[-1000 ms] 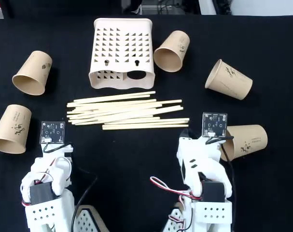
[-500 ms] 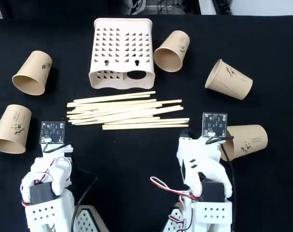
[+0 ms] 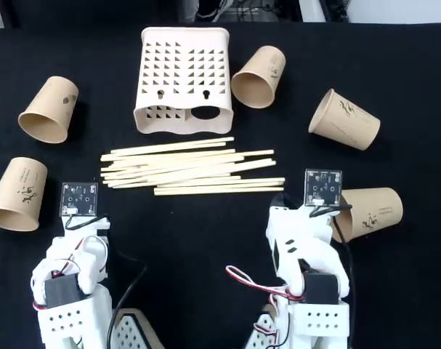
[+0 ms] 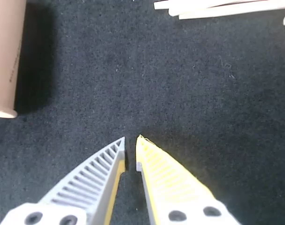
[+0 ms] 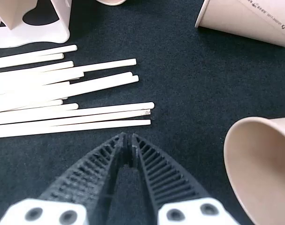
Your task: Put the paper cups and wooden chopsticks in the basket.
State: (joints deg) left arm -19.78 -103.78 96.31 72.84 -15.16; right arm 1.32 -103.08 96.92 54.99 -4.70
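Note:
Several wooden chopsticks [image 3: 191,169] lie in a loose pile on the black table in front of the white perforated basket [image 3: 184,80]. Paper cups lie on their sides around them: two at the left [image 3: 49,109] [image 3: 17,193], one beside the basket [image 3: 259,76], two at the right [image 3: 344,120] [image 3: 365,211]. My left gripper [image 4: 130,139] is slightly open and empty over bare cloth, with a cup [image 4: 6,56] off to one side. My right gripper [image 5: 128,137] is shut and empty just short of the chopsticks [image 5: 62,103], with a cup's mouth [image 5: 259,164] close beside it.
Both arm bases stand at the table's near edge, the left arm [image 3: 71,247] and the right arm [image 3: 307,240]. Another cup [image 5: 250,18] and the basket's foot [image 5: 29,18] lie beyond the chopsticks in the right wrist view. Cables trail between the bases.

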